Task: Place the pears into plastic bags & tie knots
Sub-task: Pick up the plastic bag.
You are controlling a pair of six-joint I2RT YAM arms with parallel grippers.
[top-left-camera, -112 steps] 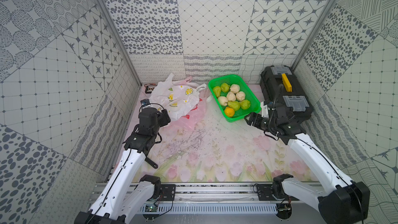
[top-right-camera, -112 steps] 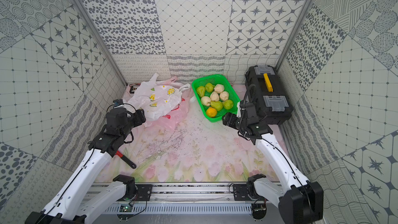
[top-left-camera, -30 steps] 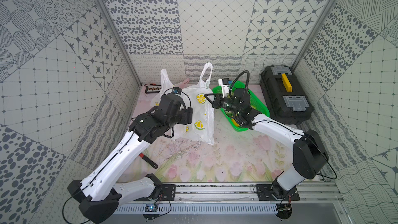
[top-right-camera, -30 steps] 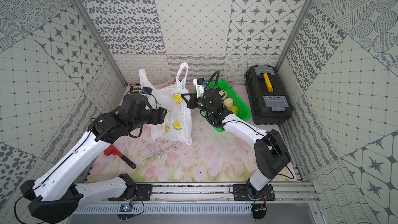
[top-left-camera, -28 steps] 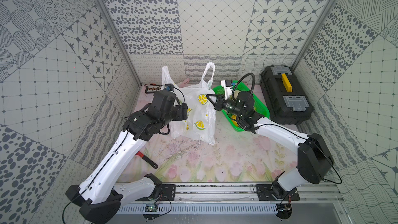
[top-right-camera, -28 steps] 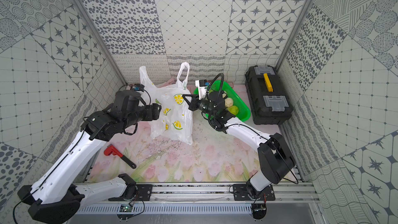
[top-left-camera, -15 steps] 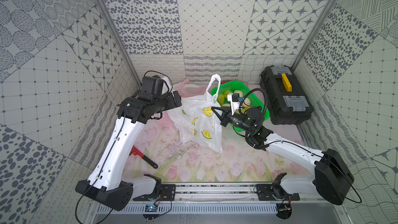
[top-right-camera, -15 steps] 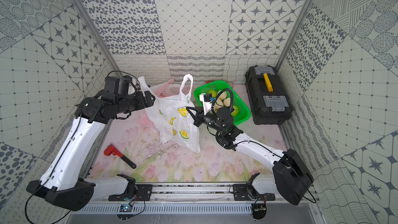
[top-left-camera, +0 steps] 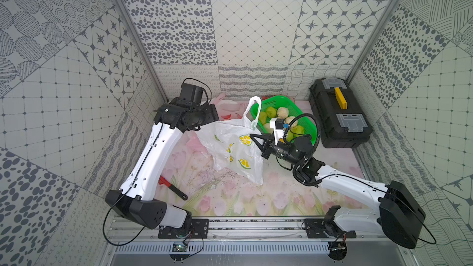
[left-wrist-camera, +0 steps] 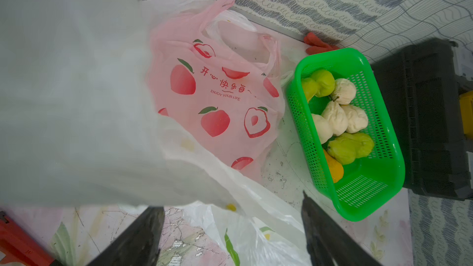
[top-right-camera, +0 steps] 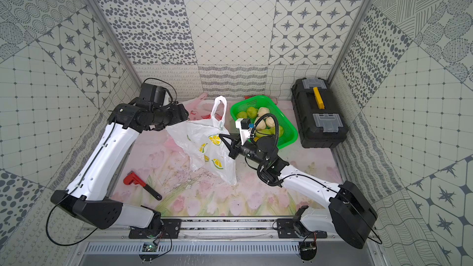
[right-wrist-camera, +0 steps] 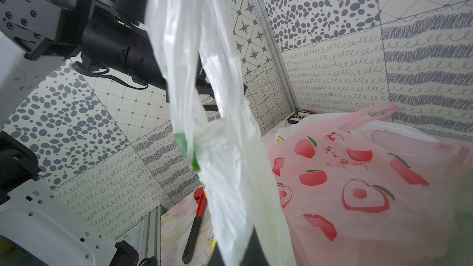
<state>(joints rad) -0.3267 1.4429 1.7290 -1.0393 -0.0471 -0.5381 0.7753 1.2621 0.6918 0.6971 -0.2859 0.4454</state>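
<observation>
Two bags show: we pinch the white lemon bag (top-left-camera: pixel 235 147) in our closed right gripper (right-wrist-camera: pixel 234 252), its plastic draped over our left gripper (left-wrist-camera: pixel 230 205), whose jaws stand apart; the pink bag (left-wrist-camera: pixel 217 103) lies behind it, pears (left-wrist-camera: pixel 335 117) in the green basket (left-wrist-camera: pixel 358 208)

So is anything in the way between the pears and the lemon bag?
Yes. The right gripper, shut on the lemon bag, reaches in from the basket side. So its wrist camera sits between the bag and the pears in the green basket. The basket's wall also stands around them.
</observation>
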